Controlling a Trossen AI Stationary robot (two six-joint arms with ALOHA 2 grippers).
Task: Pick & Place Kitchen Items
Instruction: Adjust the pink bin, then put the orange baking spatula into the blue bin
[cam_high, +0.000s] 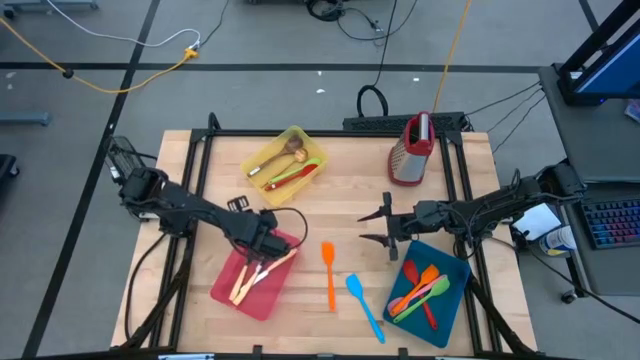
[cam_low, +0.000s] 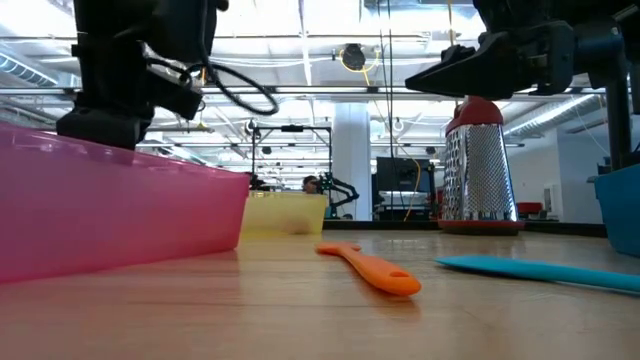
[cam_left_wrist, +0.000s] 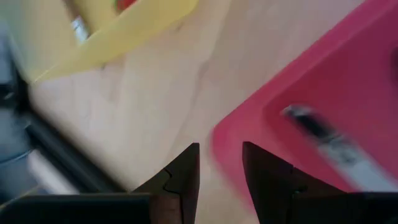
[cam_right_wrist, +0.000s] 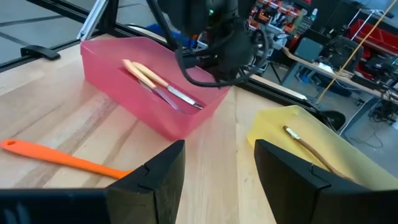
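On the worktop (cam_high: 340, 200), three trays are set out: one at the upper centre-left (cam_high: 285, 165), one at the lower left (cam_high: 255, 280), one at the lower right (cam_high: 433, 290). Utensils are held in each. Between the lower two trays, a spatula (cam_high: 328, 272) and, right of it, a spoon (cam_high: 364, 306) are laid on the bare wood. A grater (cam_high: 412, 150) is stood at the upper right.
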